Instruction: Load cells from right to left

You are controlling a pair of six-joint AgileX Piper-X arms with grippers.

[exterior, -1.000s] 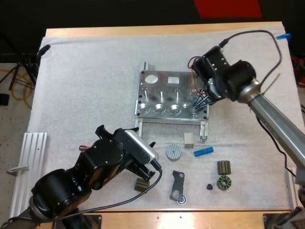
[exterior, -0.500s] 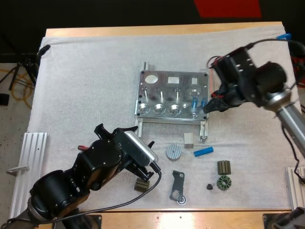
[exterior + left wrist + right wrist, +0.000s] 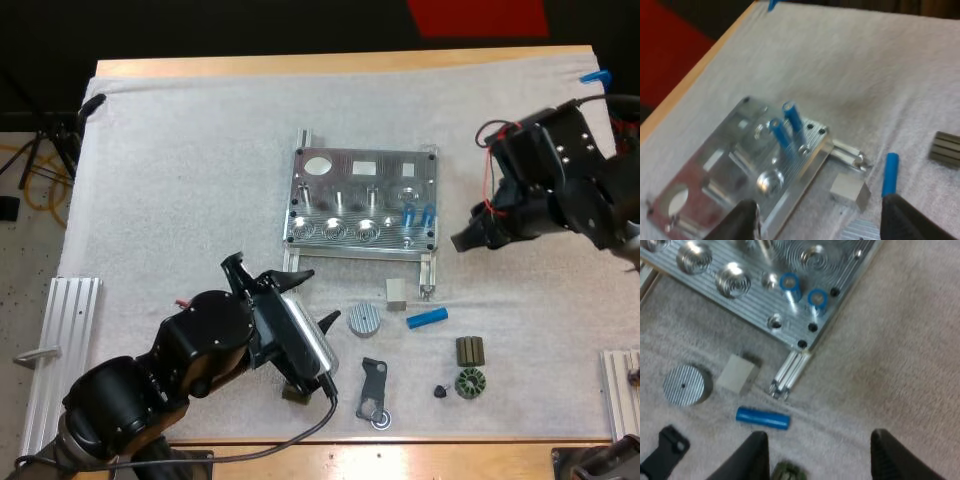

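The metal fixture (image 3: 345, 180) lies mid-mat with two blue cylinders (image 3: 408, 213) (image 3: 428, 213) standing upright at its right front corner. A third blue cylinder (image 3: 427, 318) lies loose on the mat in front of it. My right gripper (image 3: 463, 241) (image 3: 822, 460) hovers open to the right of the fixture, holding nothing; beneath it is bare mat, with the standing cylinders (image 3: 790, 284) and the loose one (image 3: 763, 418) off to its left. My left gripper (image 3: 310, 298) (image 3: 825, 225) is open in front of the fixture's left side and faces the standing cylinders (image 3: 781, 135) and the loose cylinder (image 3: 889, 173).
In front of the fixture lie a silver disc (image 3: 364, 319), a small metal block (image 3: 396, 292), a dark bracket (image 3: 373, 388), a ribbed dark part (image 3: 470, 350) and a round stator (image 3: 468, 382). A dark block (image 3: 293, 393) sits by my left arm. Aluminium rails (image 3: 62, 350) flank the mat.
My right gripper has drawn back to the right from the fixture's right corner, leaving a second blue cylinder standing there. My left arm has shifted slightly to the right.
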